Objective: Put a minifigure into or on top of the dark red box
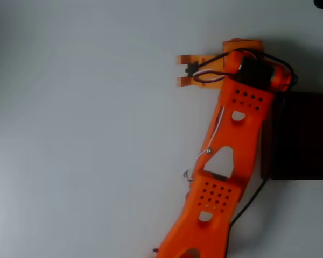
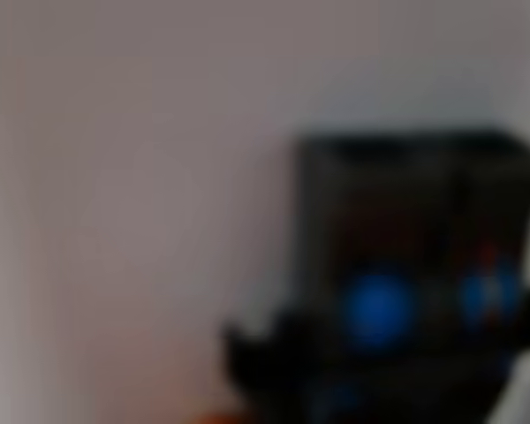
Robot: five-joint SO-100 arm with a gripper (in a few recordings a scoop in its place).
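In the overhead view the dark red box (image 1: 301, 135) lies at the right edge, its inside near-black. My orange arm (image 1: 226, 161) reaches up from the bottom, and its wrist (image 1: 248, 67) hangs just above and left of the box's top left corner. The fingers are hidden under the wrist. The wrist view is badly blurred. It shows the box (image 2: 406, 230) as a dark block at the centre right, with two blue patches (image 2: 377, 309) low against it, probably the minifigure. Whether they lie in the box or between my fingers cannot be made out.
The table (image 1: 86, 140) is plain white to the left of the arm. An orange bracket with wires (image 1: 191, 70) sticks out to the left of the wrist. A black cable (image 1: 247, 207) runs along the arm's right side near the box.
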